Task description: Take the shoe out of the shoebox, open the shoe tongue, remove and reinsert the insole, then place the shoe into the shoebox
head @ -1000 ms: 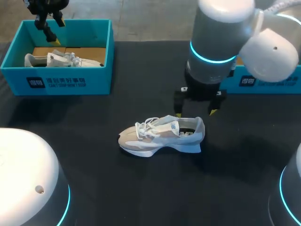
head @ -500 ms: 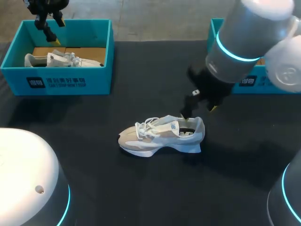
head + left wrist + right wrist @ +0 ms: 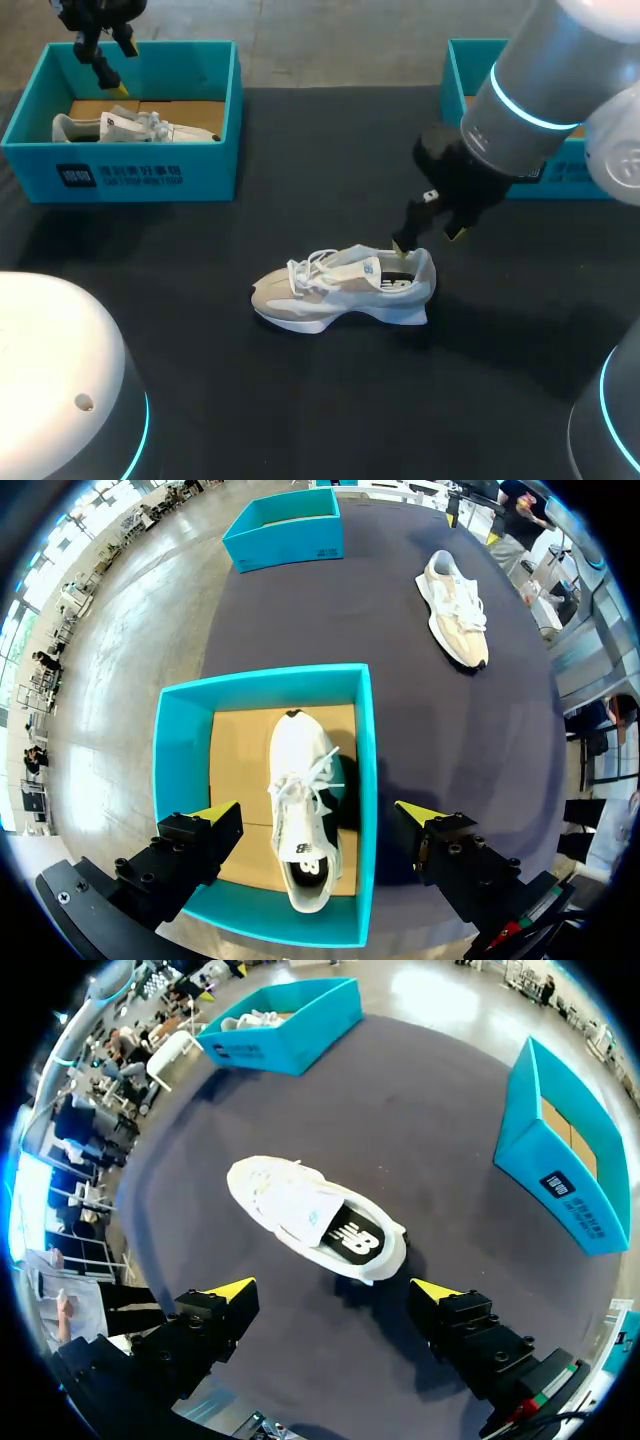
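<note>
Beige-and-white shoe [image 3: 340, 290], black insole [image 3: 352, 1238]; turquoise left shoebox [image 3: 120, 175] and right shoebox [image 3: 458, 70], brown inside; white second shoe [image 3: 135, 127]; black table [image 3: 300, 400].

the right arm [image 3: 545, 90] hides most of the right shoebox [image 3: 458, 80].

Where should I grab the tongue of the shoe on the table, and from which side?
Probably the free top edge of the tongue, at the collar opening. Come from above on the heel side: the shoe stands upright, the laces pin its front, and the right gripper hangs open by the heel.
</note>
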